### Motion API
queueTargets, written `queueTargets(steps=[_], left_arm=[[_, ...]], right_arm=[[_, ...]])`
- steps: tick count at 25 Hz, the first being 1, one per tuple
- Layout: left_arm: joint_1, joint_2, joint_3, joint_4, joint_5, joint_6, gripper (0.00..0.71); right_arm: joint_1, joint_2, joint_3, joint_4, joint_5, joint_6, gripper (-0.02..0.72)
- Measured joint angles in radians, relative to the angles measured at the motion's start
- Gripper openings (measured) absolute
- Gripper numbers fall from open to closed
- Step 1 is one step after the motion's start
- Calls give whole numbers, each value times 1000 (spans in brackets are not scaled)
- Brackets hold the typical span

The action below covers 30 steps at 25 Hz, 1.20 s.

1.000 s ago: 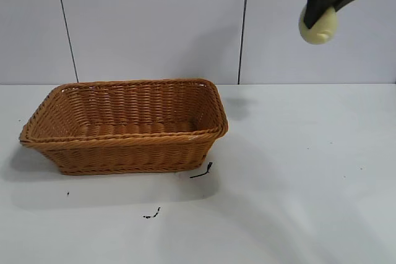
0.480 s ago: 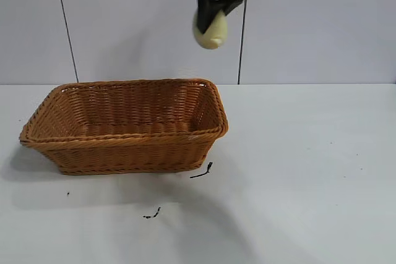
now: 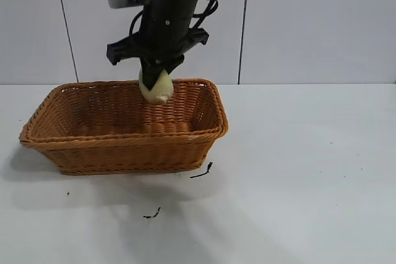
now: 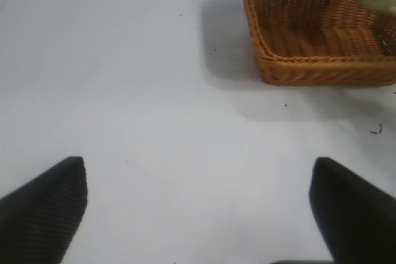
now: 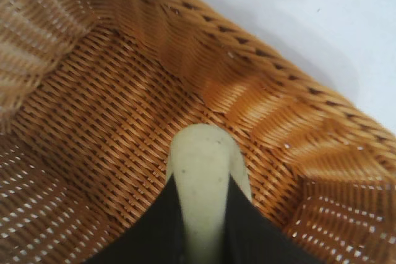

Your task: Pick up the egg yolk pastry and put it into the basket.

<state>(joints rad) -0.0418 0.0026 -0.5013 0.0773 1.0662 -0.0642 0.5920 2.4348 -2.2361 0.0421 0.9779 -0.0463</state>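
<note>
My right gripper [image 3: 156, 77] is shut on the pale yellow egg yolk pastry [image 3: 156, 89] and holds it over the far side of the orange-brown wicker basket [image 3: 74, 140], about level with the rim. In the right wrist view the pastry [image 5: 204, 177] sits pinched between the two black fingers [image 5: 148, 233], with the basket's woven floor [image 5: 93, 128] and a corner wall below it. My left gripper [image 4: 198, 214] is open and empty above bare table, off to one side of the basket [image 4: 309, 69]; the left arm does not show in the exterior view.
The white table [image 3: 309, 171] carries small black scraps [image 3: 203, 171] in front of the basket and nearer the front edge [image 3: 153, 214]. A grey panelled wall [image 3: 309, 23] stands behind.
My right arm has swung from the upper right leftwards and down, carrying the pastry from high above the table to just over the basket's far side.
</note>
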Motion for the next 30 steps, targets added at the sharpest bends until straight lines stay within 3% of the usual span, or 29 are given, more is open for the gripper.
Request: queueTargets(steps=[5, 7, 9, 13, 15, 24, 30], left_arm=[[0, 0, 0, 0, 0, 0, 696], [0, 0, 0, 0, 0, 0, 696], [0, 0, 0, 0, 0, 0, 696], [0, 0, 0, 0, 0, 0, 696], [0, 0, 0, 0, 0, 0, 696], [0, 0, 0, 0, 0, 0, 696], [0, 0, 0, 0, 0, 0, 696]], right_arm=[[0, 37, 0, 27, 0, 0, 64], [0, 39, 0, 30, -1, 0, 102], [0, 39, 0, 31, -1, -2, 218], [0, 39, 0, 36, 3, -36, 572], [0, 37, -3, 38, 10, -45, 647], [0, -23, -156, 29, 150, -48, 694], [-71, -43, -214, 20, 167, -48, 694]])
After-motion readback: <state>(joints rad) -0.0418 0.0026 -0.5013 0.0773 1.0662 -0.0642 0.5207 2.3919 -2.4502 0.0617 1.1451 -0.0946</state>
